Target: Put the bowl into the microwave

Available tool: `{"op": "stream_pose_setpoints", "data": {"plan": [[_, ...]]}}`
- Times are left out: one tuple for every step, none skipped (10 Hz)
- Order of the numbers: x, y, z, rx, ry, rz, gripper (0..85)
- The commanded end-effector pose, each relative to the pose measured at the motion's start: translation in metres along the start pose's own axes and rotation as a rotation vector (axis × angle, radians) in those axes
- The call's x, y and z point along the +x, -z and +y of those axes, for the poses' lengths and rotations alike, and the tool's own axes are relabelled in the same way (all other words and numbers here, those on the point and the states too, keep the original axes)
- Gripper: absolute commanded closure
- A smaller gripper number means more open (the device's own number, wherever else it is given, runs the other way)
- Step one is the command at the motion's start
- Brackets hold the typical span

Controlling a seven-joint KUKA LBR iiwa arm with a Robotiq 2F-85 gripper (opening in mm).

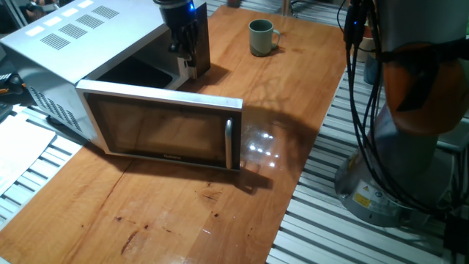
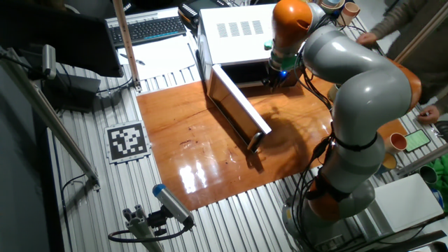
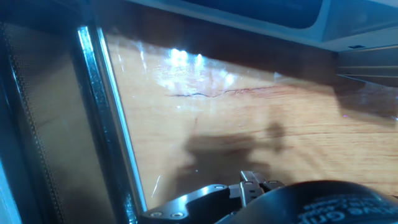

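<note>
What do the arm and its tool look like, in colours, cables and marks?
The arm has rounded grey segments with orange joint bands. Its tool is black, with a blue light above it. Black cables hang beside the base, which bears a yellow warning label.

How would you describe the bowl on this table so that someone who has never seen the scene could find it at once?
Start at the microwave, whose door stands open. Look past the gripper by its opening, to the far part of the wooden table. The bowl stands there alone, upright: small, grey-green, cup-shaped, with one side handle.
</note>
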State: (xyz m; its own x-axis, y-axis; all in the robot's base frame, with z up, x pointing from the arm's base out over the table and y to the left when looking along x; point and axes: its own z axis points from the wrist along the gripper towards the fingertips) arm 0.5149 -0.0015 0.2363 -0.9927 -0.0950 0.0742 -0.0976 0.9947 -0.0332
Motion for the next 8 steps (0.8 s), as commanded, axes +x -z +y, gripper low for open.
{"op": "stream_pose_setpoints", "data": {"plan": [[0.0001,0.0001,-0.0003,0.005,-0.012,-0.005,85.0],[0.0001,0.0001,-0.0003,0.004,-0.016,-0.019,85.0],[0.0001,0.0001,-0.0003,0.014,-0.018,-0.039,85.0],[0.0001,0.0001,-0.0003,0.023,-0.026,-0.079,85.0],[0.0001,0.0001,-0.0003,0.022,-0.029,-0.107,85.0],[0.0001,0.0001,-0.0003,0.012,-0.035,-0.138,85.0],[0.0001,0.0001,-0.0003,0.014,-0.033,-0.158,85.0],[0.0001,0.0001,-0.0003,0.01,-0.028,-0.161,85.0]]}}
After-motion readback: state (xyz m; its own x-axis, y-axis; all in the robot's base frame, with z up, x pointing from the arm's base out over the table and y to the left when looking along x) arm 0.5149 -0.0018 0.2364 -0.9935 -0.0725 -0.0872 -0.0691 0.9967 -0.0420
